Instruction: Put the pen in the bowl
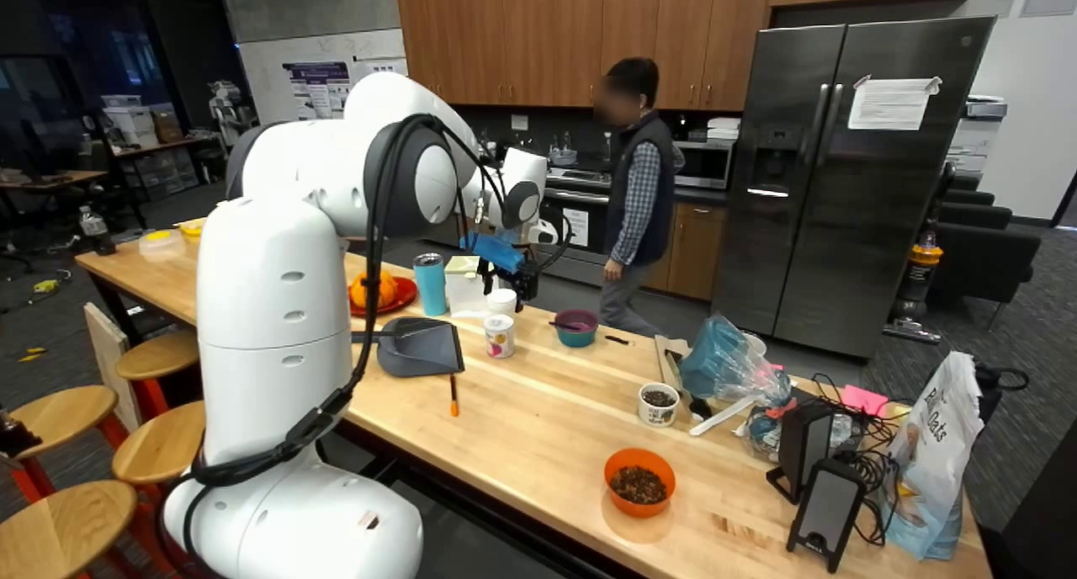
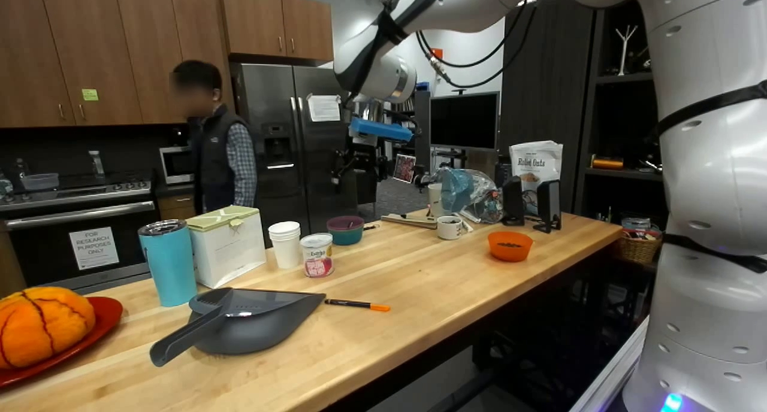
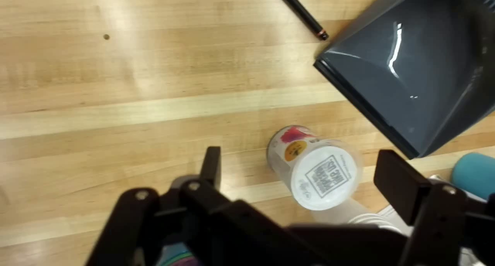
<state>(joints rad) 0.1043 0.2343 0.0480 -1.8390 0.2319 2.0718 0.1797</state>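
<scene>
The pen is black with an orange end. It lies on the table beside the dustpan's lip in both exterior views (image 1: 454,395) (image 2: 353,304); the wrist view shows its black part (image 3: 299,12), with the orange end out of frame. The dark purple bowl (image 1: 577,316) appears nested in a teal bowl and holds a dark thin item; it also shows in an exterior view (image 2: 345,222). In the wrist view it is mostly hidden behind a finger. My gripper (image 1: 503,291) (image 2: 359,172) (image 3: 299,163) is open and empty, raised above the printed can, away from pen and bowl.
The printed can (image 1: 499,337) and white cups (image 2: 284,244) stand below the gripper. A grey dustpan (image 2: 251,322), teal tumbler (image 2: 168,262) and white box (image 2: 228,247) are nearby. An orange bowl (image 1: 639,482) and white tub (image 1: 658,404) stand further along. A person (image 1: 639,183) stands behind the table.
</scene>
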